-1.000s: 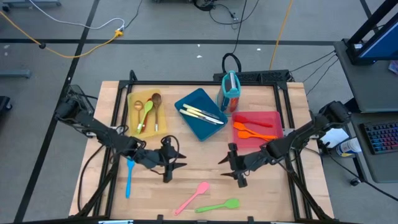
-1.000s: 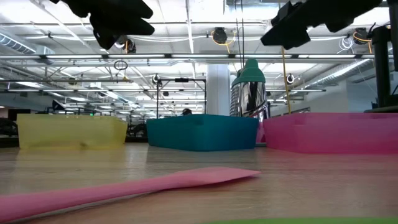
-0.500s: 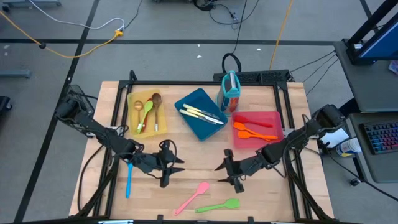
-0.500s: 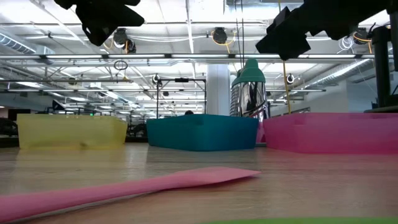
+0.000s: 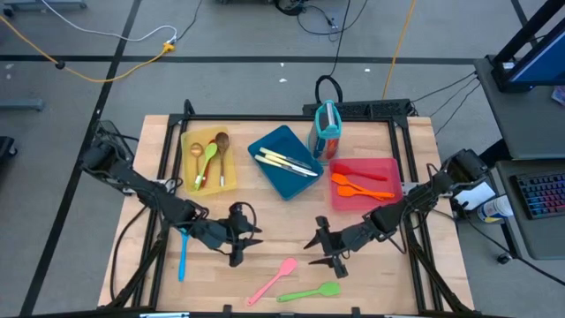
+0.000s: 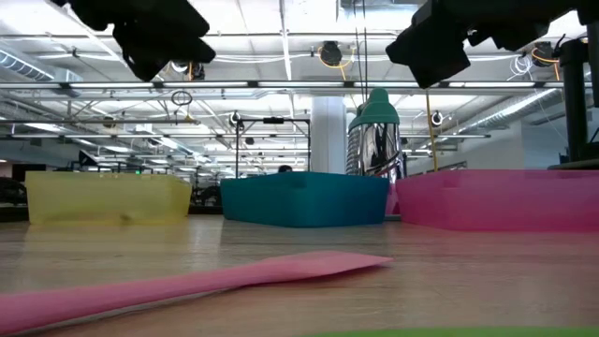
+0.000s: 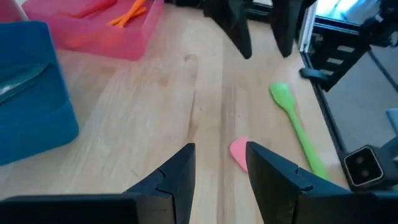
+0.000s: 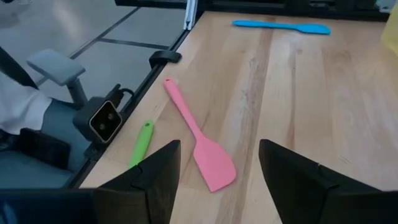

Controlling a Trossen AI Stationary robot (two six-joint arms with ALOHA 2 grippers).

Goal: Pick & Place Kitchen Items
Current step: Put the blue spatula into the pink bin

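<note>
A pink spatula (image 5: pixel 274 280) and a green spoon (image 5: pixel 311 291) lie flat on the table near its front edge. A blue spatula (image 5: pixel 183 252) lies at the front left. My left gripper (image 5: pixel 251 237) is open and empty, above the table left of the pink spatula's head (image 7: pixel 238 152). My right gripper (image 5: pixel 315 251) is open and empty, above the table just beyond the pink spatula (image 8: pixel 198 138) and green spoon (image 8: pixel 140 142). Other utensils lie in the yellow tray (image 5: pixel 188 141), blue tray (image 5: pixel 284 181) and red tray (image 5: pixel 386 172).
An upright teal holder (image 5: pixel 327 128) stands at the back between the blue and red trays. In the low view the pink spatula (image 6: pixel 187 284) lies in front, with the three trays behind it. Bare wood shows between the two grippers.
Both grippers have moved toward the table's near edge. My right gripper has also gone a little toward the left, closer to the pink spatula and green spoon. No utensil has moved.
</note>
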